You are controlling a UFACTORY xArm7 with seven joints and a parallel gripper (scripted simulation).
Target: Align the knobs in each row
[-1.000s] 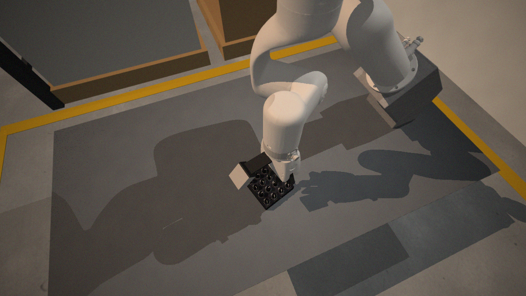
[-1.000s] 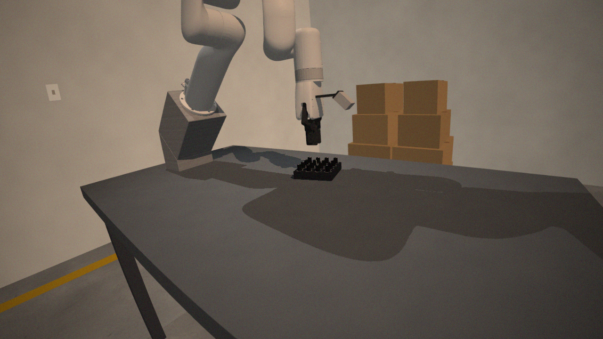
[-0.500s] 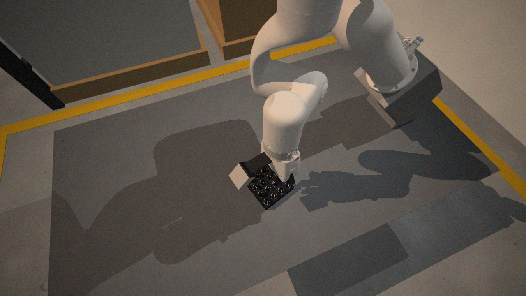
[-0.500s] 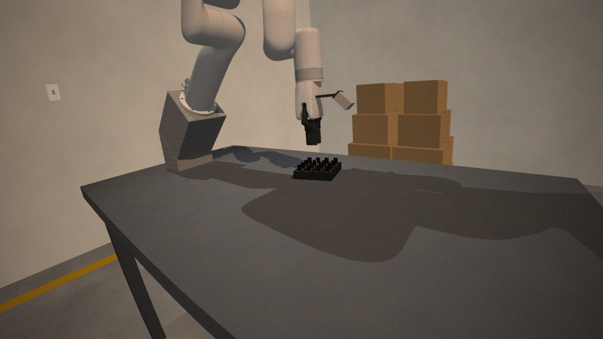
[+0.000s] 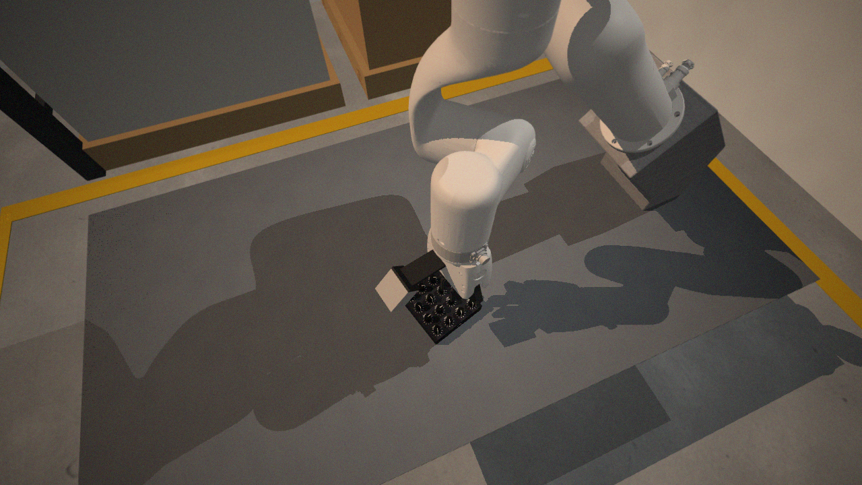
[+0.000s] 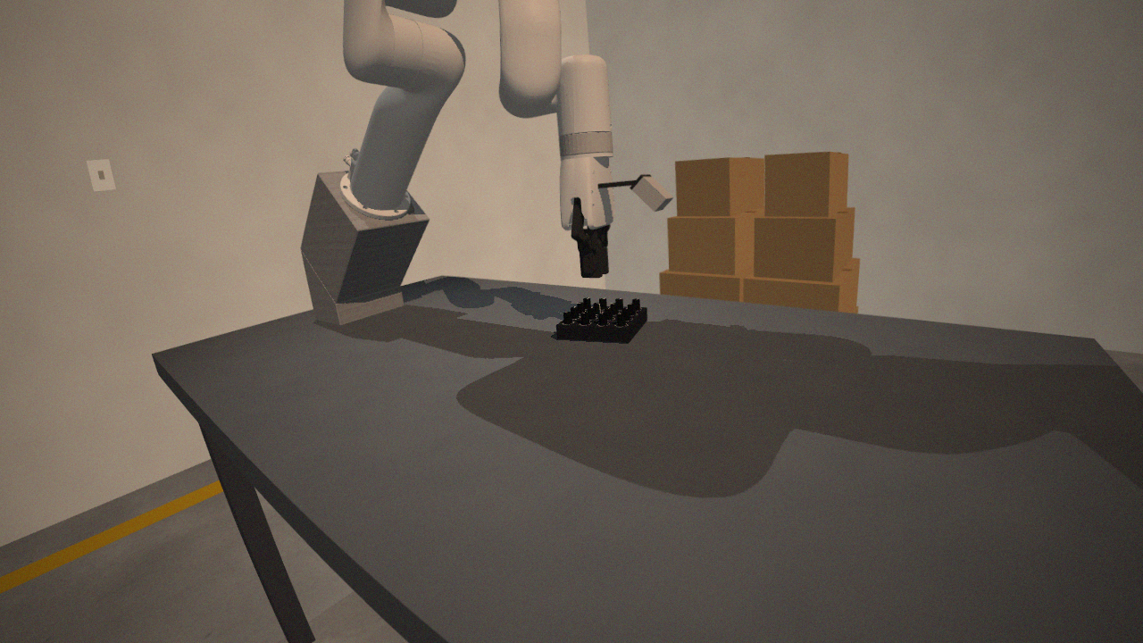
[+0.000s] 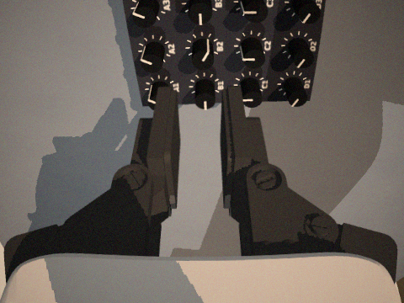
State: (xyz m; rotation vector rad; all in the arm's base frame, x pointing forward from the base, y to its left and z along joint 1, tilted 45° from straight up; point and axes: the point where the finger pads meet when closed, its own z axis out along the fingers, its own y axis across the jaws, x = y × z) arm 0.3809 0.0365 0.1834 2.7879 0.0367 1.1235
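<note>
- One correction at least remains open: knob B2 [image 7: 203,56], just beyond the fingertips, points away from the hand and toward the front, whereas knob B1 [image 7: 204,93] and knob B3 [image 7: 200,10] point back toward the hand.
- Hand state: the gripper [image 5: 466,292] [image 6: 593,275] [image 7: 199,114] is released, fingers partly apart, nothing between them.
- Location: the knob box [image 5: 444,313] [image 6: 593,331] [image 7: 275,31] sits below the fingertips on the table [image 5: 361,392] [image 6: 479,359] [image 7: 63,84], with a gap between.
- Row A: the nearest three agree, knob A1 [image 7: 155,94], knob A2 [image 7: 153,55] and knob A3 [image 7: 146,13].
- Rows C and D: the nearest three of each also agree.
- Completion: no finished correction can be confirmed; starting settings are not shown. Final arm withdrawal remains due after any turning.
- Cut off: the fourth knob of every row, farthest from the hand in the wrist view, lies outside that view; its setting cannot be checked.
- Obscured: one finger covers part of A1; the other stands close against knob C1 [image 7: 252,94].
- Unresolved: individual pointer lines are too small to read reliably in the top and exterior views; the socket cannot be made out.
</note>
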